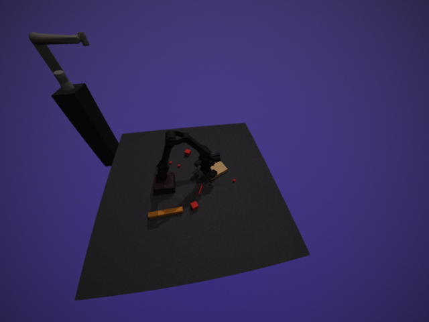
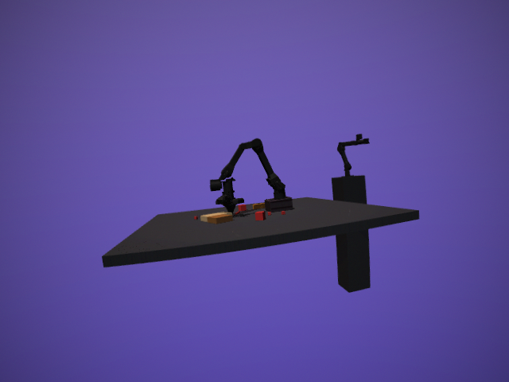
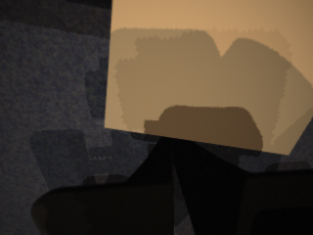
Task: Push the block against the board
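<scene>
The pale tan board (image 1: 220,168) (image 2: 203,218) (image 3: 210,64) lies flat on the table. The orange-brown square block (image 2: 219,219) lies flat beside it, in front of it in the exterior view. The arm hides most of the block in the top view, and I cannot tell whether the two parts touch. My gripper (image 2: 231,212) (image 3: 170,137) is shut and empty, pointing down. Its tips are low, close by the near edge of the board in the wrist view. Contact there cannot be made out. The gripper's shadow falls over the board.
An orange bar (image 1: 165,212) (image 2: 258,205) lies off to one side, with a red cube (image 1: 194,205) (image 2: 242,207) by its end. Another red cube (image 1: 187,151) (image 2: 259,215) stands on the other side. A thin red stick (image 1: 200,189) and several tiny red cubes lie around.
</scene>
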Robot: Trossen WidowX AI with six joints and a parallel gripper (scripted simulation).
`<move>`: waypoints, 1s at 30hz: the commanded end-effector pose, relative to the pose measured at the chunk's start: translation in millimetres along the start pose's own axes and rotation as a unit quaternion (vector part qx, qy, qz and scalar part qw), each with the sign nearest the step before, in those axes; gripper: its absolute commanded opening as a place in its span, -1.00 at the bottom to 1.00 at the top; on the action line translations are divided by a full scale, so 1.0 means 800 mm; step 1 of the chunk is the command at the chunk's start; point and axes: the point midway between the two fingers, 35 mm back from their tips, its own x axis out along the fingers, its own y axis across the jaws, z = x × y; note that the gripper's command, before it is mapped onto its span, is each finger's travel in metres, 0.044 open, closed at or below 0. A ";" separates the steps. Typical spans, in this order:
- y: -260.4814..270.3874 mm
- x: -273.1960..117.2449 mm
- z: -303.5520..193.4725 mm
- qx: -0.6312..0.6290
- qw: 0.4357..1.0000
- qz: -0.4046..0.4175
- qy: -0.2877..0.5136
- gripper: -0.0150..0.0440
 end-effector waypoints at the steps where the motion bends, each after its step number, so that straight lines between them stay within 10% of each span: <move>1: 0.000 0.000 0.010 0.001 1.000 -0.001 -0.001 -0.49; 30: -0.001 0.001 -0.028 0.001 1.000 -0.001 0.000 -0.49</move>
